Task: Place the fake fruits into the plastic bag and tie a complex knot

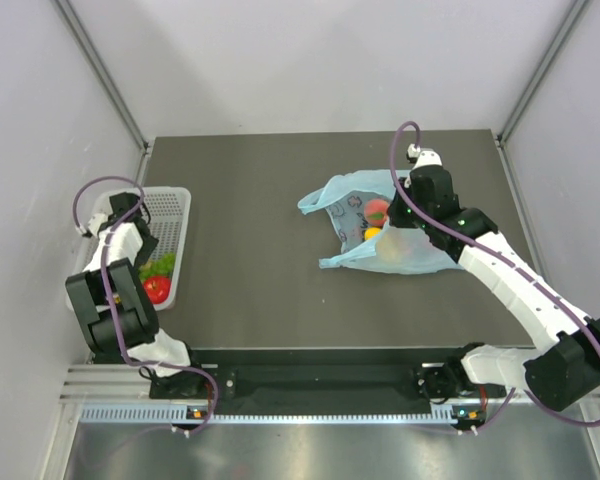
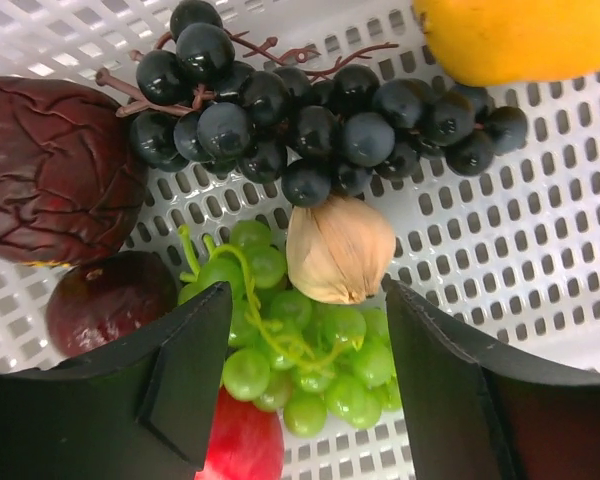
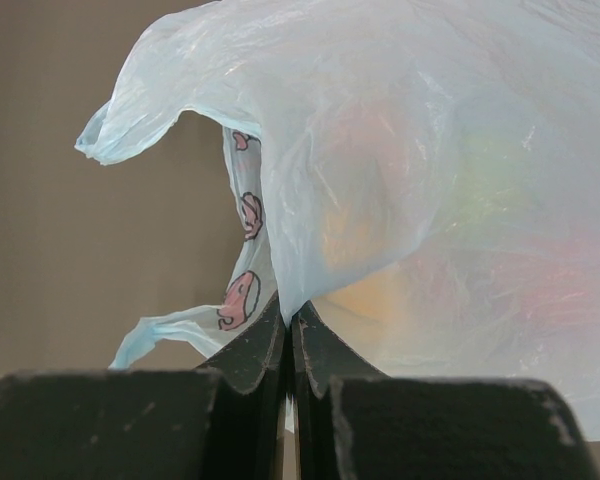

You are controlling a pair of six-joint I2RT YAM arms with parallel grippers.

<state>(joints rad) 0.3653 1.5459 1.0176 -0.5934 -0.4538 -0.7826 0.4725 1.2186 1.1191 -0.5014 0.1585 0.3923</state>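
Left gripper spread open, straddling green grapes in white basket. Right gripper pinched on blue bag edge. Bag lies mid-table, fruit inside.

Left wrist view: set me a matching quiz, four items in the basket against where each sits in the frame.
Things:
1 green grapes
2 black grapes
3 yellow-orange fruit
4 wrinkled dark-red fruit

Places:
A upper right corner
B left edge
C between the fingers of the left gripper
D upper middle

Pairs: 1-C, 2-D, 3-A, 4-B
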